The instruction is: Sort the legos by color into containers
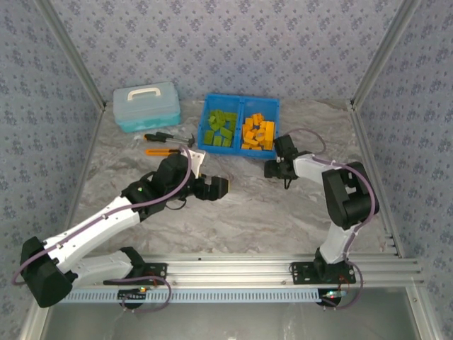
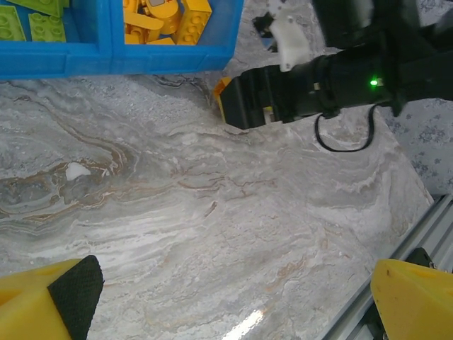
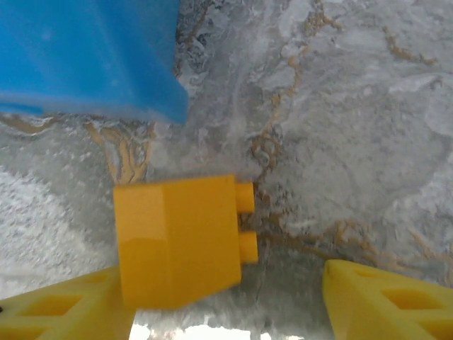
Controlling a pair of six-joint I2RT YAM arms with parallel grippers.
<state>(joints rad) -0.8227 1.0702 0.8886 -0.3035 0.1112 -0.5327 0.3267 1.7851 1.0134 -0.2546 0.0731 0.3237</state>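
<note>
1. Sorting looked nearly finished: green legos (image 1: 220, 128) lay in the left compartment of the blue bin (image 1: 241, 98), and orange legos (image 1: 258, 132) lay in the right.
2. One orange brick (image 3: 184, 237) appeared to rest on the table (image 1: 248, 212), just off the bin's near right corner, with its studs pointing sideways.
3. Right gripper (image 3: 223, 273) straddled that brick with jaws apart. The brick touched one finger and a gap showed at the other. Judged: lined up for a pinch, not yet clamped.
4. Left gripper (image 2: 233, 304) hung over bare table, jaws wide apart and empty, probably kept clear of the right arm's work.
</note>
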